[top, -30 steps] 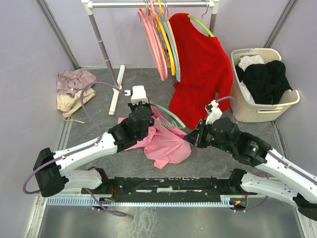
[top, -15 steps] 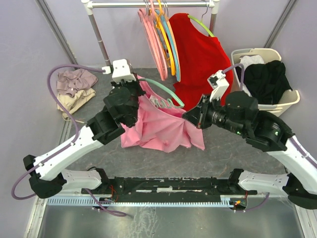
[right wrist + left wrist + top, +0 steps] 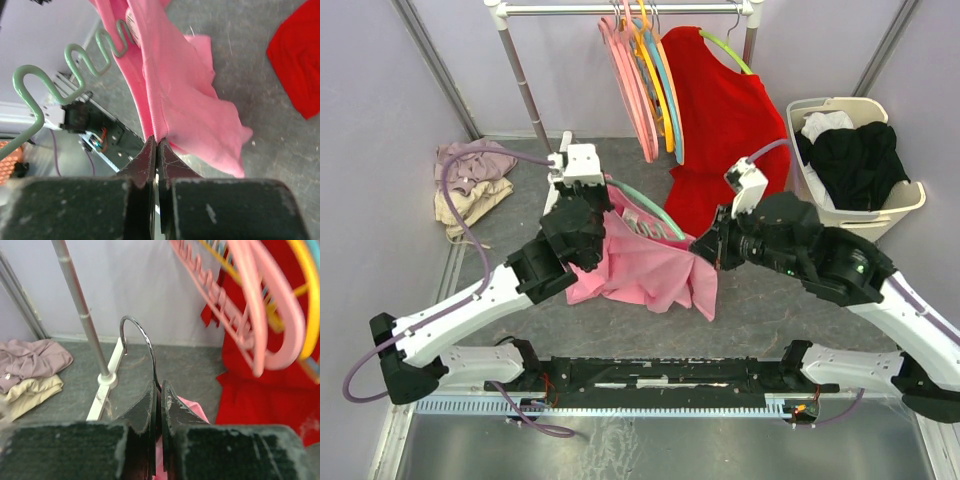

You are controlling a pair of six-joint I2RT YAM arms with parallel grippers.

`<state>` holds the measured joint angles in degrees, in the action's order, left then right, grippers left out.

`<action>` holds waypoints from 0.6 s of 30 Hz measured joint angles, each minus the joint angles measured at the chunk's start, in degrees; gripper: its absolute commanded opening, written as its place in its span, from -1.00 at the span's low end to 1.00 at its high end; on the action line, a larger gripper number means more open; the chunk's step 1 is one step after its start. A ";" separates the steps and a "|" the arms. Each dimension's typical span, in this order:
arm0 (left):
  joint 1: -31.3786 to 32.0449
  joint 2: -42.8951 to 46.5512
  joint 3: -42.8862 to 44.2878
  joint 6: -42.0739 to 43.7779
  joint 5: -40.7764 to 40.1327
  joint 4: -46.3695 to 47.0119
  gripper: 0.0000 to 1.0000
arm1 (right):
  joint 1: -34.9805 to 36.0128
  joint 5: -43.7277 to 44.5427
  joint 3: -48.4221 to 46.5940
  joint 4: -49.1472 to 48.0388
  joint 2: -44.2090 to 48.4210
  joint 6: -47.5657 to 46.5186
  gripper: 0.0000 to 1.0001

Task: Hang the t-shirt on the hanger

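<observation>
The pink t-shirt (image 3: 645,265) hangs above the floor, draped over the mint-green hanger (image 3: 648,206). My left gripper (image 3: 598,192) is shut on the hanger's metal hook (image 3: 137,337) and holds it up; in the left wrist view the jaws (image 3: 160,386) pinch the wire. My right gripper (image 3: 701,250) is shut on a folded edge of the t-shirt (image 3: 185,90) at its right side, with the jaws (image 3: 156,142) closed on the hem. The hanger's wavy bar (image 3: 85,55) shows beside the cloth, outside it.
A clothes rack (image 3: 525,90) stands at the back with pink hangers (image 3: 630,80), a red shirt (image 3: 725,130) on a lime-green hanger (image 3: 725,50). A beige laundry basket (image 3: 850,225) with dark clothes is at the right. A pile of clothes (image 3: 470,180) lies at the left.
Both arms have lifted the t-shirt and hanger off the floor. The shirt now hangs between the two grippers.
</observation>
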<state>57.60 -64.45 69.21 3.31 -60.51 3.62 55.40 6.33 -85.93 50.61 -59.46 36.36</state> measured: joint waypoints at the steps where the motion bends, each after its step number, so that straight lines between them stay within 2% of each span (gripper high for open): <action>1: 0.09 0.15 -2.01 0.00 -0.33 0.37 -0.95 | 0.00 -0.28 2.23 -0.39 0.39 0.26 -0.97; 10: 1.36 -1.29 -15.69 -0.04 -3.63 3.89 -0.95 | 0.00 -3.04 22.56 -6.34 5.29 6.19 -0.97; 18: 2.47 -7.85 -18.43 -0.04 -5.75 7.96 -0.95 | 0.00 -2.89 28.63 -9.05 9.53 9.97 -0.97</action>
<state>60.07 -72.29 50.78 3.27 -66.26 11.57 55.40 3.44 -57.30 41.56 -49.93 46.33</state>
